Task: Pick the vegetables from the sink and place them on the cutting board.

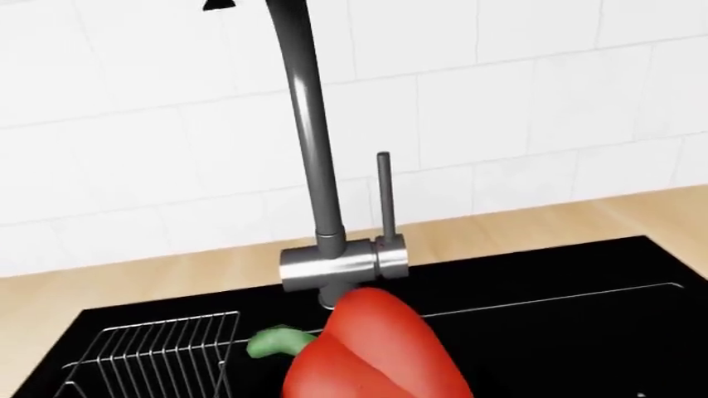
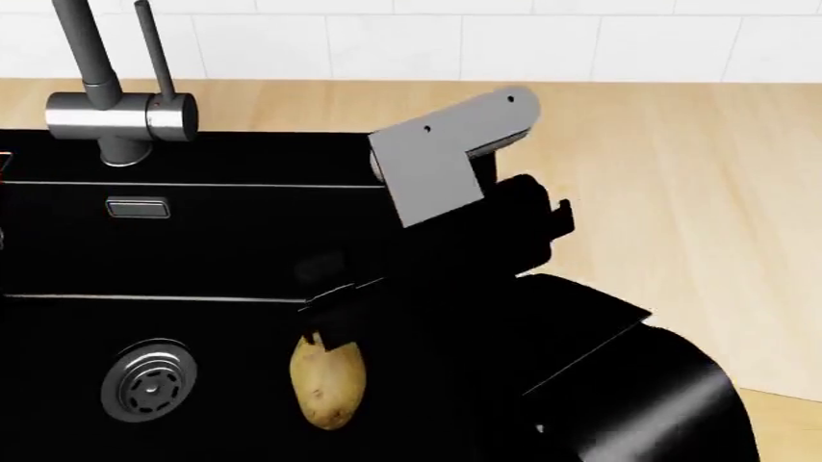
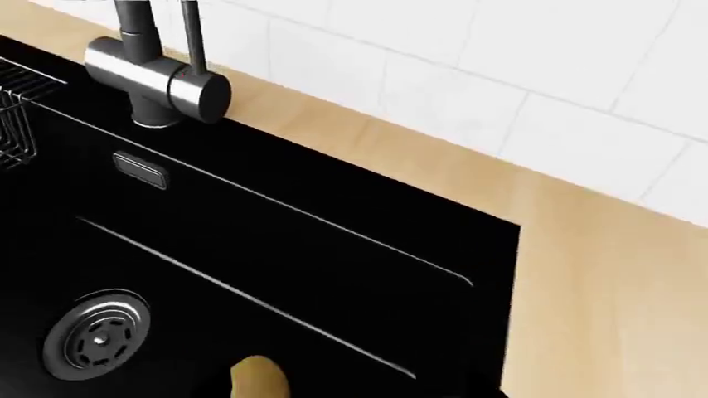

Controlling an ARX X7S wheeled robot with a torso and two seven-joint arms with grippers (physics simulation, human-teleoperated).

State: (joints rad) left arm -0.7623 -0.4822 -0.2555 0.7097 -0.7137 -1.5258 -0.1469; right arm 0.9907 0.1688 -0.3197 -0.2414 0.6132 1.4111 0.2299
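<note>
1. White wall tiles [image 1: 531,75] back a pale wooden countertop [image 2: 668,192] that surrounds the black sink [image 2: 231,250] with its grey faucet [image 1: 321,182].
2. Right arm [image 2: 514,269]: is held above the basin. Its gripper [image 2: 331,322] hovers well above the potato [image 2: 327,380], which lies on the sink floor beside the steel drain [image 2: 148,380]. Jaw opening and grasp cannot be determined; the dark fingers merge with the basin.
3. Left wrist view: the red bell pepper [image 1: 376,356] fills the near field above the sink, green stem toward a wire rack [image 1: 166,356]. It appears carried, but the left pincer itself is out of frame, so its state is unconfirmed.
4. Cutting board: partly visible at the lower right of the head view.
5. Progress estimate: neither vegetable is shown on the board. Both placements remain.
</note>
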